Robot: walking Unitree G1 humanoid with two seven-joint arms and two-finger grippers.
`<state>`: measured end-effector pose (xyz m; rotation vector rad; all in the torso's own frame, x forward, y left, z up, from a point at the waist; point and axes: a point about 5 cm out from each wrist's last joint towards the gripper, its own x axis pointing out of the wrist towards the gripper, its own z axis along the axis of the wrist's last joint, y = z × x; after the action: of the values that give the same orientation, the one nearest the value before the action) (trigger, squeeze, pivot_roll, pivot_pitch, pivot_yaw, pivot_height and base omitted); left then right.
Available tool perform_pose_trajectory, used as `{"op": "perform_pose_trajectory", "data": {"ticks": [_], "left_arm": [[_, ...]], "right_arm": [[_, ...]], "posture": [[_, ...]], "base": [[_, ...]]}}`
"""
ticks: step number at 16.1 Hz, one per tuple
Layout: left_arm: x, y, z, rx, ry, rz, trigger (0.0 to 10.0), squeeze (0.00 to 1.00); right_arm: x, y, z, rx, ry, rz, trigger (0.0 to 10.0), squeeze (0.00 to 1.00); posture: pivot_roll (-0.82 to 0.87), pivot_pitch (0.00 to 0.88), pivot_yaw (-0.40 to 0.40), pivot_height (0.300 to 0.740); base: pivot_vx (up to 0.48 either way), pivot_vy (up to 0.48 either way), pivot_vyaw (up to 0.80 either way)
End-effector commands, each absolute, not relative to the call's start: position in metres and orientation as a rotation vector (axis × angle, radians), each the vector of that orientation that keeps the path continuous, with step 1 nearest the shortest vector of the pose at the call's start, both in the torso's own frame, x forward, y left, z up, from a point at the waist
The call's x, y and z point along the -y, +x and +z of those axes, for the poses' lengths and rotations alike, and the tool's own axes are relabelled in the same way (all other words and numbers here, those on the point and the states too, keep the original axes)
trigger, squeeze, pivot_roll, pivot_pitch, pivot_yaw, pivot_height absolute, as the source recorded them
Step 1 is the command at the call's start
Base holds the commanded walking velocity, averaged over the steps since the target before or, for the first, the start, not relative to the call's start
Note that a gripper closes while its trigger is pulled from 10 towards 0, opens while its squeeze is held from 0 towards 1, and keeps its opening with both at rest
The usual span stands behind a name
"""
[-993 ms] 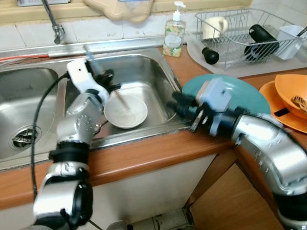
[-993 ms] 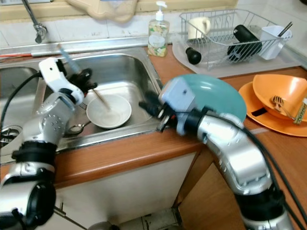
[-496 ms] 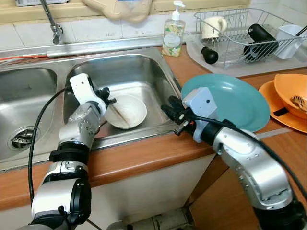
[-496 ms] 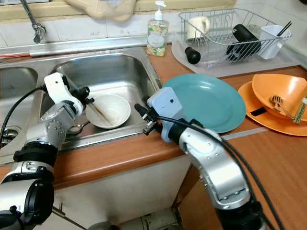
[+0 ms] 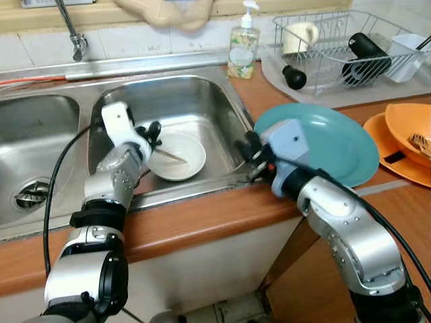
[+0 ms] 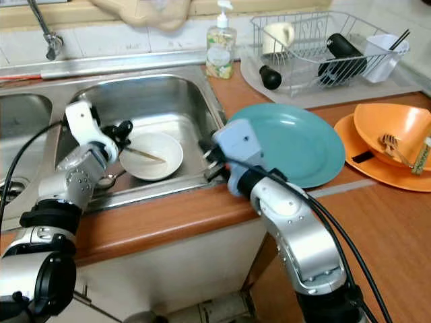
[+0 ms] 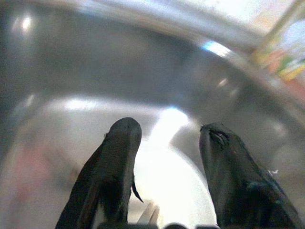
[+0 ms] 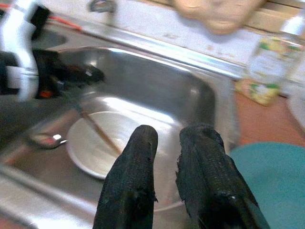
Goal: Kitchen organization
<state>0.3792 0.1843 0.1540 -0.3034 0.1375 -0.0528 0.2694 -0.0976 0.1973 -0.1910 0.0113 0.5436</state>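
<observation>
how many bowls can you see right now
2. A white bowl lies in the sink basin; an orange bowl sits on the orange plate at the counter's right. Others may be hidden.

I see a brown wooden counter (image 5: pixel 202 225) in front of me, with a shiny metal double sink (image 5: pixel 202 101) set into it. Behind it is a wall of pale tiles (image 5: pixel 135 40) — a tap (image 5: pixel 73 30) sticks out there. Below, the cupboard front (image 5: pixel 202 269) is white.
</observation>
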Motion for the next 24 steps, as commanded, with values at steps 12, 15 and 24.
{"op": "perform_pose_trajectory", "data": {"ticks": [12,15,24], "left_arm": [[-0.162,0.343,0.23,0.296,0.013,-0.453,10.0,0.05],[-0.144,0.311,0.209,0.221,-0.006,-0.627,10.0,0.0],[-0.149,0.273,0.185,0.099,-0.021,-0.696,10.0,1.0]], "right_arm": [[0.159,0.266,0.211,-0.052,-0.122,0.196,10.0,0.29],[0.173,0.259,0.205,-0.121,-0.1,0.111,10.0,1.0],[0.21,0.253,0.203,-0.258,-0.092,-0.131,10.0,1.0]], "posture": [[-0.15,0.0,0.029,0.74],[-0.15,0.0,0.036,0.74],[-0.15,0.0,0.022,0.74]], "base": [[0.0,0.0,0.0],[0.0,0.0,0.0],[0.0,0.0,0.0]]}}
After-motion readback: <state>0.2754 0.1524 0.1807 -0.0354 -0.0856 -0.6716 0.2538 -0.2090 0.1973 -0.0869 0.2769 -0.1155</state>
